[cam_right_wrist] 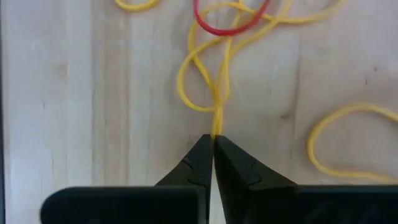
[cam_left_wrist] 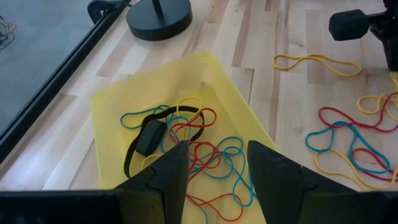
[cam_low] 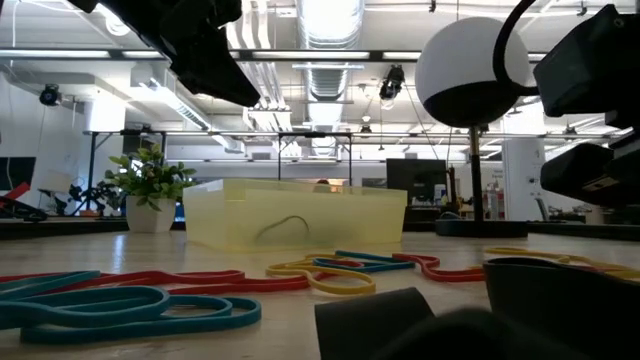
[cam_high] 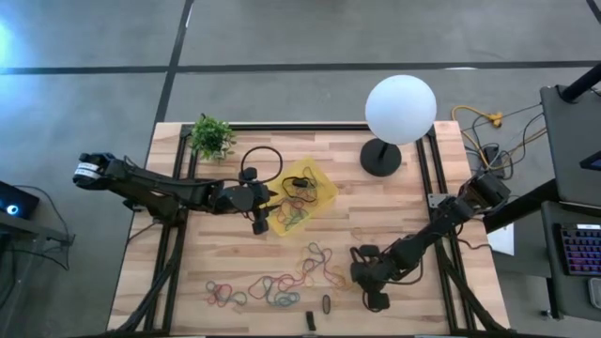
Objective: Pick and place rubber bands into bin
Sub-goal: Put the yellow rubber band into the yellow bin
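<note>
So, right gripper [cam_right_wrist: 213, 140] down at the near-right part of the table [cam_high: 394, 216], fingertips pinched fully together on a strand of a yellow rubber band [cam_right_wrist: 208, 74], right where the loop narrows to a point. Caught, by the look of it, though only by a thin bit of rubber, so hard to call the grip secure

Rest of the rubber bands [cam_high: 272, 286] strewn along the near edge of the table, red, blue, yellow and green all overlapping. Worth noting a red band [cam_right_wrist: 227, 22] lying across the far end of the yellow one

Bin [cam_high: 315, 183] sitting mid-table, near the black lamp base [cam_high: 380, 158], with a tangle of bands inside already plus a black one [cam_left_wrist: 149, 134]. Left gripper [cam_left_wrist: 217, 171] parked just over the bin's near-left corner, jaws standing moderately apart with nothing between them, just hovering above the pile

Tips for doing this step well, judging from the layout:
- lift straight up and slowly, so the thin strand doesn't slip out of the tips
- keep an eye on that red band, likely to get dragged along or snag since it's crossing the yellow loop
- get enough height for the dangling loop to clear the bin wall before travelling across
- come in from the right side of the bin, well away from the left arm
- release only once over the middle of the bin, not the rim
</note>
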